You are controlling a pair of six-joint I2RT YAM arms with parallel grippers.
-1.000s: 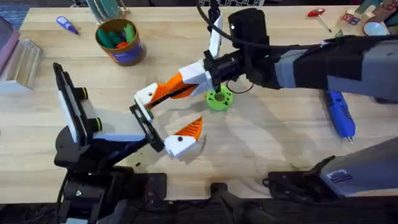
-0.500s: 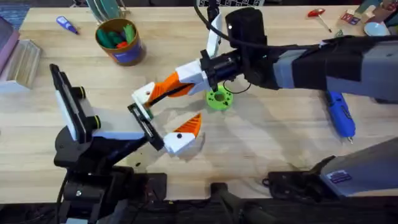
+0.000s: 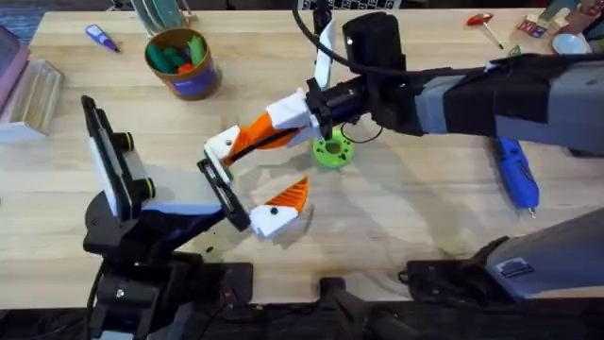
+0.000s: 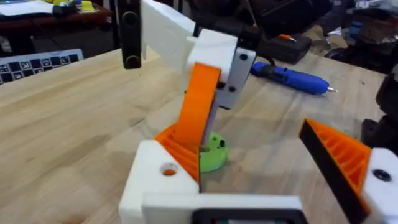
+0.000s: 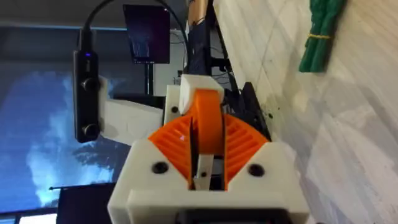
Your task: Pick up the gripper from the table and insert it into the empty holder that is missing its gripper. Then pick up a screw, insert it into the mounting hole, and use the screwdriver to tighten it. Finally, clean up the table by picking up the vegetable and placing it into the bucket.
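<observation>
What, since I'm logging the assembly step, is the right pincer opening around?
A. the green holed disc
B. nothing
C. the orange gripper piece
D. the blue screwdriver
C: in the right wrist view the right pincer is opening around the orange gripper, while the screwdriver lies apart on the table.

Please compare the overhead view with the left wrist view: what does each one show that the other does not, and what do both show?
Overhead, not left wrist: the bucket with green pieces inside, the small blue-purple pen and the red-handled tool.
Left wrist, not overhead: the round hole in the holder, seen close up.
Both: the right hand opening around the orange gripper, which meets the holder on the open left hand; the green disc; and the screwdriver.
</observation>
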